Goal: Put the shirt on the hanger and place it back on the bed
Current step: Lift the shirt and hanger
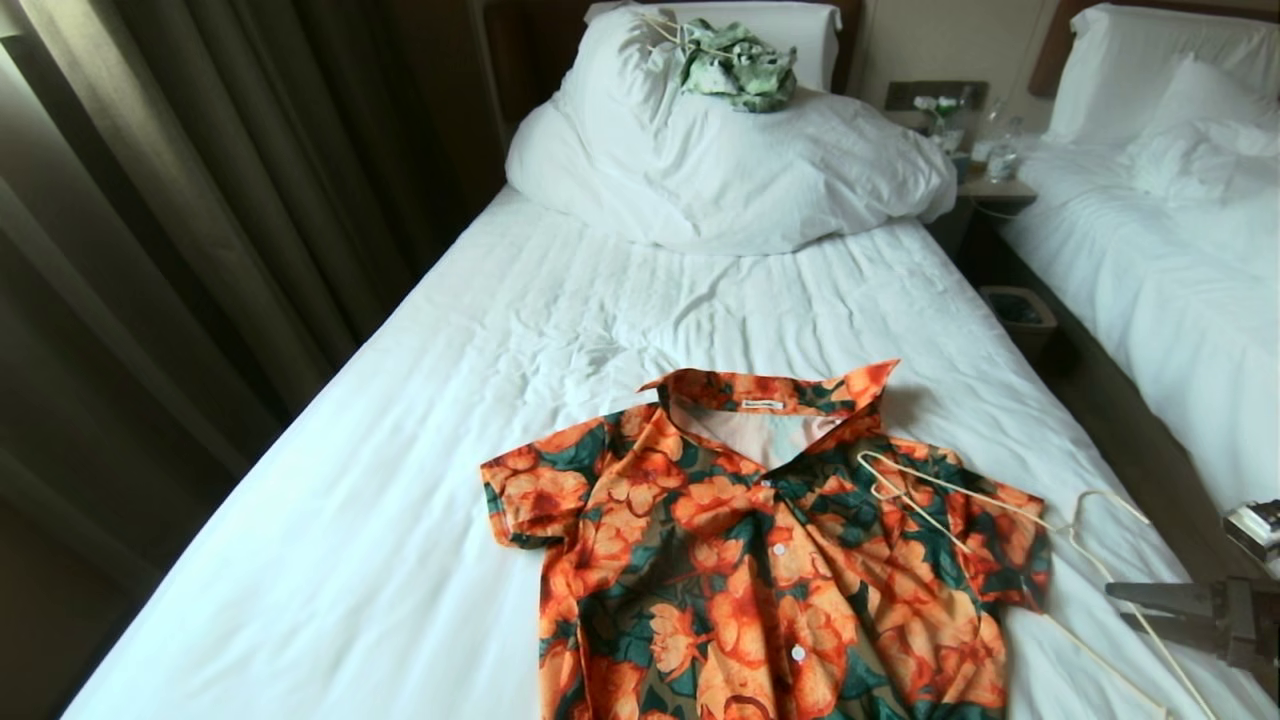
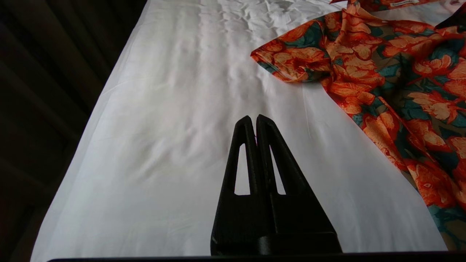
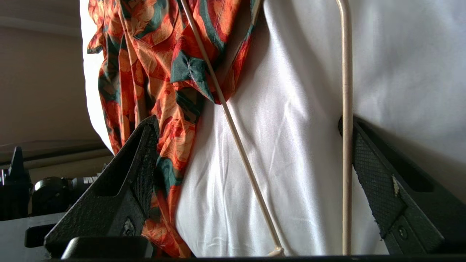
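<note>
At lower right, spread-fingered right gripper (image 3: 251, 171) straddles thin cream wire hanger (image 1: 1010, 515) lying unthreaded on orange-flowered shirt (image 1: 760, 560); hanging remains.

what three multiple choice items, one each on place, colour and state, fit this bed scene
1. Where does the hanger lie?
A. on the duvet
B. partly on the shirt's sleeve by the right gripper
C. on the floor

2. What colour are the shirt's flowers?
A. orange
B. blue
C. white

3. How do the right gripper's jaws stand?
A. shut on the shirt
B. open around the hanger's wires
C. out of view

Answers: 1 B, wire crosses the sleeve onto the bed sheet. 2 A, orange blooms on dark green. 3 B, the fingers stand wide apart.
</note>
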Available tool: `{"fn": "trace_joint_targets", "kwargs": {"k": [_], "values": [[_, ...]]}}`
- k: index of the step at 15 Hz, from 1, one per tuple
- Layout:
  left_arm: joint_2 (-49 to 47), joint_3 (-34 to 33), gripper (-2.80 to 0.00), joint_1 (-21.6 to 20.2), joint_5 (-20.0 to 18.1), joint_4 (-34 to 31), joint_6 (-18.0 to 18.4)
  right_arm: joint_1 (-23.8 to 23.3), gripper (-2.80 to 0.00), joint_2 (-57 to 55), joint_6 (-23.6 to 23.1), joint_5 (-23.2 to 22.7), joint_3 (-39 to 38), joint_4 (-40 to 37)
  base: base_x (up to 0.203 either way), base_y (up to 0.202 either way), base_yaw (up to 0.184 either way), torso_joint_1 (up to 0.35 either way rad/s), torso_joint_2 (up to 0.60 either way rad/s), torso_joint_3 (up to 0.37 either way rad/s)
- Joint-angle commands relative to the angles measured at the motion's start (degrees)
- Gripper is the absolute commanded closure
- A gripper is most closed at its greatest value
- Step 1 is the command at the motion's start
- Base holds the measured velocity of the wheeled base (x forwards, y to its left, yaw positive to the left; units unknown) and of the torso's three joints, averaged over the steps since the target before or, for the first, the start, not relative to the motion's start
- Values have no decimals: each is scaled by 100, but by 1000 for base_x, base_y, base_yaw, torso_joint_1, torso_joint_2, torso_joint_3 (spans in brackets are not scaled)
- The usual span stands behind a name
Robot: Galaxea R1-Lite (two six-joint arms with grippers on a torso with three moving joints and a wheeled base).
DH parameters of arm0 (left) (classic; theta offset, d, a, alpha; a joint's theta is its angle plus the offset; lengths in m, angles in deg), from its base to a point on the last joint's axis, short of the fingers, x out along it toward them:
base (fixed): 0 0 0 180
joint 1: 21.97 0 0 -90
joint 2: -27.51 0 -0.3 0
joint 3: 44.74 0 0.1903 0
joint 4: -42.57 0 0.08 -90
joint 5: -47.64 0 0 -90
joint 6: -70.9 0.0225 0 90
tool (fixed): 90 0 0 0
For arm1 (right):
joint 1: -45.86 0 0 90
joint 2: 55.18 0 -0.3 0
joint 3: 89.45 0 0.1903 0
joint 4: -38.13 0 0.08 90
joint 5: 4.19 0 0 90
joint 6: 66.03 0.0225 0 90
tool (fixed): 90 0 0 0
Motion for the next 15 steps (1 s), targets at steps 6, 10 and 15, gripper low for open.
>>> {"fn": "trace_joint_targets", "kwargs": {"k": [6,10,15], "values": [[2,0,0,0,1,1,4,251,-280,-67,-17,404,107,201,0,0,0,0,0,0],[2,0,0,0,1,1,4,549,-280,-93,-37,418,93,281,0,0,0,0,0,0],[2,0,0,-3,1,1,4,752,-280,-115,-55,403,101,290,0,0,0,0,0,0]]}}
